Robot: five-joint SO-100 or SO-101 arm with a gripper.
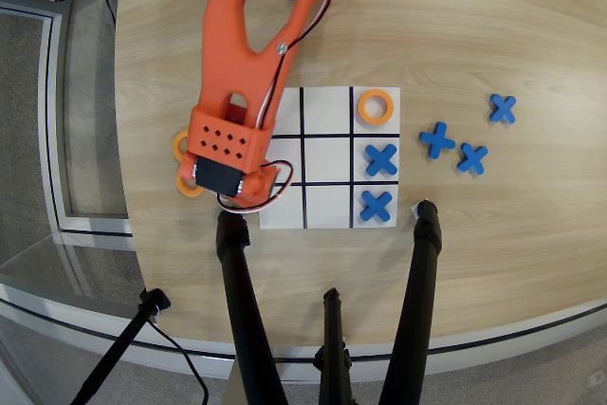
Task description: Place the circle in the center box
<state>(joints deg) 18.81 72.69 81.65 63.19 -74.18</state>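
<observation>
In the overhead view, the orange arm [248, 54] was seen reaching from the top of the wooden table [493, 35] down to the left edge of the white board [327, 158]. Its wrist block with the black motor covered the left edge of the board, and the gripper was hidden under this block, so it could not be told whether the fingers were apart, closed, or holding something.

Two orange rings were partly visible on the table just left of the arm: one ring [178, 145] at the upper side and another ring [189, 186] below it, both half covered by the wrist. A third orange ring [377, 107] was lying in the top right cell of the board. The center box [327, 158] was seen as a bare white cell between black lines. A blue cross [381, 159] was placed in the middle right cell and another blue cross [377, 205] in the bottom right cell. Three more blue crosses [471, 157] were lying on the table to the right of the board, well apart from the arm.
</observation>
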